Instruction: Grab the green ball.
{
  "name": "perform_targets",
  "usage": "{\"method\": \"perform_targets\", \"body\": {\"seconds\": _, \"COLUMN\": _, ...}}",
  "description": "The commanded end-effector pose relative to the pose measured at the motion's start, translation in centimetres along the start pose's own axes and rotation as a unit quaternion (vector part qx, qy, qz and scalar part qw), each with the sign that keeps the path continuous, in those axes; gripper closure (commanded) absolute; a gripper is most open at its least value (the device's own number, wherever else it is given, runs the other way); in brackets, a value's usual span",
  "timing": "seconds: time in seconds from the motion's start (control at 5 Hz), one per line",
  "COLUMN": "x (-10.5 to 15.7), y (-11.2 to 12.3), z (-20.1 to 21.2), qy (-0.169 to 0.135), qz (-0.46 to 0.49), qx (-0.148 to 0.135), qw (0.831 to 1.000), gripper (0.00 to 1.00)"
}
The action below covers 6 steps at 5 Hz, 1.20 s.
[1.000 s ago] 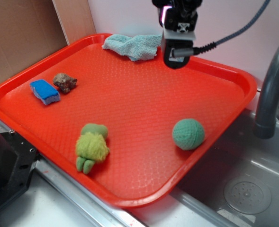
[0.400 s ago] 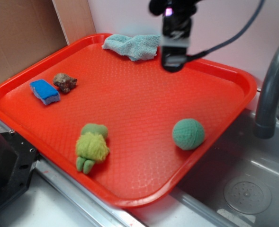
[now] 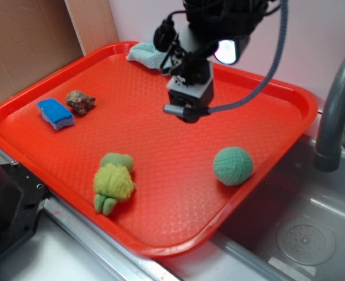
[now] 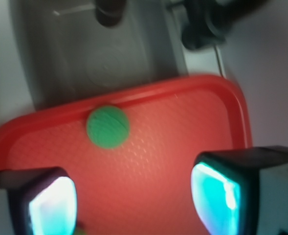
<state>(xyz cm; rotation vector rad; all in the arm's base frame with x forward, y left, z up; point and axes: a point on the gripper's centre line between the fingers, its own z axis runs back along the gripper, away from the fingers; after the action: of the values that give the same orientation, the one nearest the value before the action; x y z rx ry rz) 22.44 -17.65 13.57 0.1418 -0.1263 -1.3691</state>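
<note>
Blue sponge: a small blue rectangular sponge [image 3: 55, 113] lies at the far left of the red plastic tray [image 3: 160, 234], clear of the work.
Brown lump: a rough brown stone-like lump [image 3: 80, 102] sits just beside the sponge, on its right.
Plush toy: a fuzzy lime-green plush toy with legs [image 3: 112, 182] lies near the tray's front edge; it is the wrong green thing and is best left alone.
Cloth: a pale teal crumpled cloth [image 3: 144, 54] lies at the back rim, partly hidden behind the arm.
Pincer: the black pincer [image 4: 134, 196] hangs above the middle of the tray. From the wrist view its two fingers [image 4: 51, 203] stand spread wide with bare tray between them, holding nothing.
Green ball: the round teal-green crocheted yarn ball [image 3: 233, 165] rests on the tray near its right edge, well apart from the pincer and to the right and front of it. In the wrist view it lies ahead of the fingers, close to the rim.
Doing it well: I would carry the pincer over until the ball sits midway between the fingers, then lower straight down. The yarn looks soft, so a close around its widest part should hold.
Risk: the tray rim is close behind the ball and a finger could catch it.
Sink: a grey metal sink [image 3: 313, 234] and tap stand at the far right.
</note>
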Motion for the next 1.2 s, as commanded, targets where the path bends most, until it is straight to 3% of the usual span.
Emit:
{"method": "perform_targets", "body": {"seconds": 0.0, "x": 0.2, "y": 0.6, "z": -3.3, "qy": -0.039, "qz": -0.016, "qx": -0.052, "qw": 0.998, "gripper": 0.00}}
{"method": "perform_targets", "body": {"seconds": 0.2, "x": 0.5, "y": 0.8, "z": -5.8, "qy": -0.059, "qz": -0.022, "qx": -0.047, "qw": 0.997, "gripper": 0.00}}
{"method": "perform_targets", "body": {"seconds": 0.4, "x": 1.3, "y": -0.2, "z": -7.1, "qy": -0.064, "qz": -0.033, "qx": -0.061, "qw": 0.996, "gripper": 0.00}}
{"method": "perform_targets", "body": {"seconds": 0.6, "x": 1.5, "y": -2.3, "z": -7.2, "qy": -0.066, "qz": -0.040, "qx": -0.085, "qw": 0.993, "gripper": 0.00}}
{"method": "perform_targets", "body": {"seconds": 1.0, "x": 1.5, "y": -4.1, "z": -5.6, "qy": -0.062, "qz": -0.032, "qx": -0.085, "qw": 0.994, "gripper": 0.00}}
